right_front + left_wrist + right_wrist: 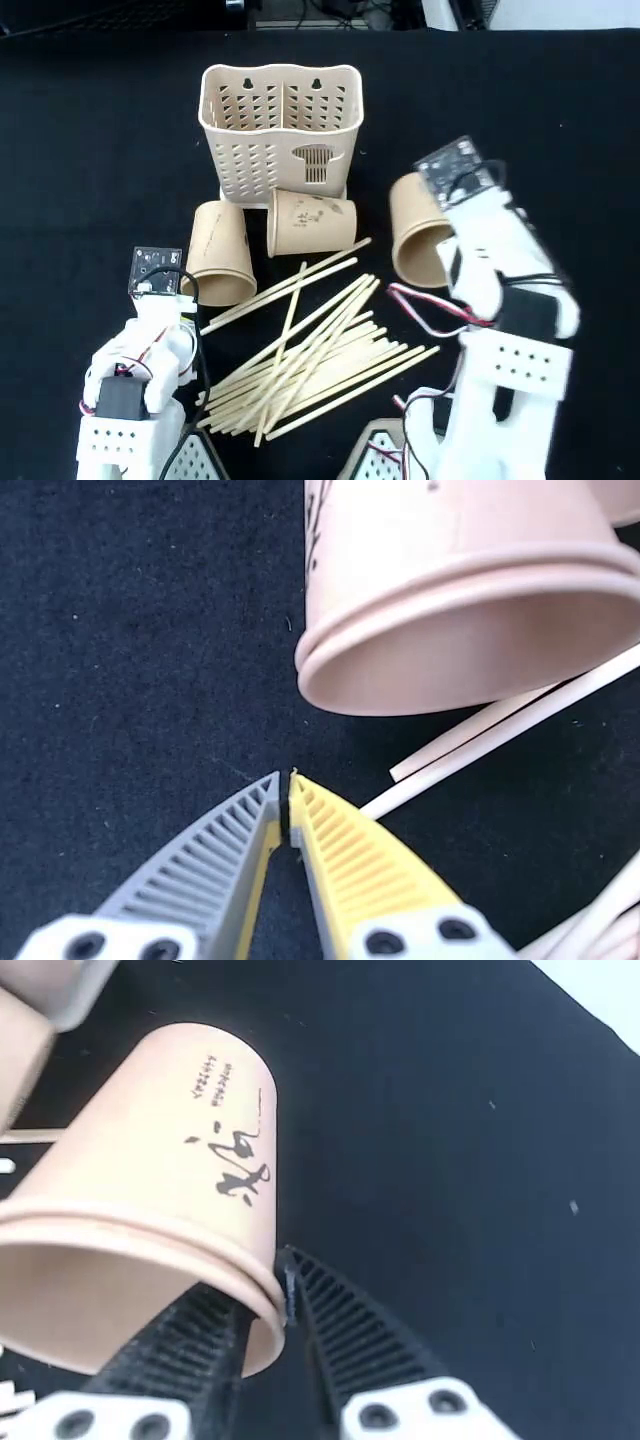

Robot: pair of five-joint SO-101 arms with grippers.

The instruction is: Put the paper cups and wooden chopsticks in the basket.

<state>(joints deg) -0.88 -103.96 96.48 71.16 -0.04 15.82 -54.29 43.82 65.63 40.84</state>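
A beige slotted basket (280, 125) stands upright at the back of the table. Two paper cups lie on their sides in front of it: a left one (220, 252) and a middle one (310, 222); a right one (418, 232) is held up off the table. Wooden chopsticks (310, 350) lie in a loose pile in the middle. My left gripper (288, 778) is shut and holds nothing, just short of the left cup's (460, 610) mouth and beside two chopstick ends (500, 730). My right gripper (284, 1260) is shut on the right cup's (150, 1190) rim, one finger inside the mouth and one outside.
Black cloth (90, 150) covers the table, with open room left and right of the basket. Red and white cables (430, 310) hang beside the right arm near the chopstick tips. The arm bases stand at the front edge.
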